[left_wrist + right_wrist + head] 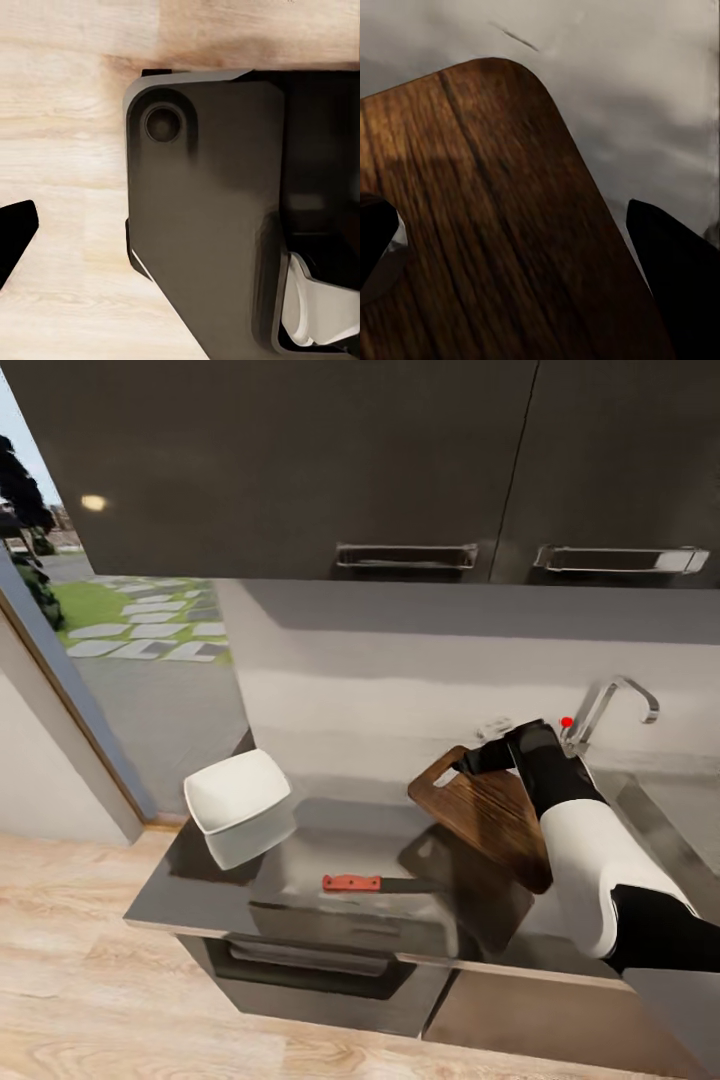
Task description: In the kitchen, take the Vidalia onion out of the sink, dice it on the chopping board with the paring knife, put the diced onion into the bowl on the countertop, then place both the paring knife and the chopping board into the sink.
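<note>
We stand before a long glossy dark grey countertop (330, 850) that mirrors what lies on it, with a pale grey wall behind it and dark upper cabinets (300, 460) carrying two chrome handles overhead; light wooden floor (80, 960) runs below, and at the left an opening looks out on grass and stepping stones. At the counter's right end lies the sink (655, 820), its curved chrome tap (610, 710) with a red-tipped lever rising against the wall. The chopping board (490, 815), dark brown wood, is tilted up off the counter beside the sink, its handle-hole end toward the wall; its reflection shows in the slab below. Our right arm reaches across it, and the right gripper (485, 757) sits at that handle end; in the right wrist view one of its two dark fingers (675, 277) is in the board's handle hole, the other outside its edge, seemingly clamped on it. The white squarish bowl (238, 790) rests near the counter's left end, well apart from the board. The paring knife (378, 883) lies flat near the front edge, between bowl and board, red handle toward the bowl. In the left wrist view we see a dark finger tip (11, 236) over the wooden floor beside the robot's dark base (202, 225); we cannot tell how far the left gripper is open
</note>
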### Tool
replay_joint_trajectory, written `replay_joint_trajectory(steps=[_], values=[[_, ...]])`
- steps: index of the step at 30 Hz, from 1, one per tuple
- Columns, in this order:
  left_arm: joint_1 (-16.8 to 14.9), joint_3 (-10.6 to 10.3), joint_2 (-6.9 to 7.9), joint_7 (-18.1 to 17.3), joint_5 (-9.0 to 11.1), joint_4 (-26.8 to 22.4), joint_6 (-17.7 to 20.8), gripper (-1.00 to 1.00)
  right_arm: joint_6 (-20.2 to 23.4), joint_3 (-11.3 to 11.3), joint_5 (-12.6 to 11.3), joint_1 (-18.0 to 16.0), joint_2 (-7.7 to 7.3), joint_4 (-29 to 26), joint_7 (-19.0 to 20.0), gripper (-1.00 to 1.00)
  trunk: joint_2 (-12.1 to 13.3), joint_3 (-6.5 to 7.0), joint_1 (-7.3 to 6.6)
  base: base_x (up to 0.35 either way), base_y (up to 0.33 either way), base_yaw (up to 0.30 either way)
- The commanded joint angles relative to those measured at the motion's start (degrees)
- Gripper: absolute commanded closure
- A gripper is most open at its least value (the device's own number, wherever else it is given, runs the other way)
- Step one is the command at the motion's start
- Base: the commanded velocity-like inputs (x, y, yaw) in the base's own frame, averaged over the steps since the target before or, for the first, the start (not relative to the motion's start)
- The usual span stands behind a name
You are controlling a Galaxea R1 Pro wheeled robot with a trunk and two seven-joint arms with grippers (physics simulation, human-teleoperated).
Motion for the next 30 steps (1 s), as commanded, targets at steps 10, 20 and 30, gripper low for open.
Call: replay_joint_trajectory(steps=[10, 20, 30], values=[[-0.03, -0.04, 0.0, -0.04, 0.05, 0.02, -0.17, -1.0, 0.25, -2.77, 0.25, -0.08, 0.1, 0.39, -5.0, 1.0, -0.11, 0.34, 0.03, 0.138, 0.262, -0.261], [-0.03, -0.04, 0.0, -0.04, 0.05, 0.02, -0.17, -1.0, 0.57, -15.25, -0.27, -0.12, 0.65, 0.48, -13.97, 1.0, -0.11, 0.42, 0.03, 0.182, 0.18, -0.043], [-0.03, -0.04, -0.15, -0.04, 0.05, 0.02, -0.17, -1.0, -0.87, -27.86, -10.05, -0.15, 8.35, 0.22, -47.03, 1.0, -0.11, 0.42, 0.03, 0.066, 0.065, -0.001]])
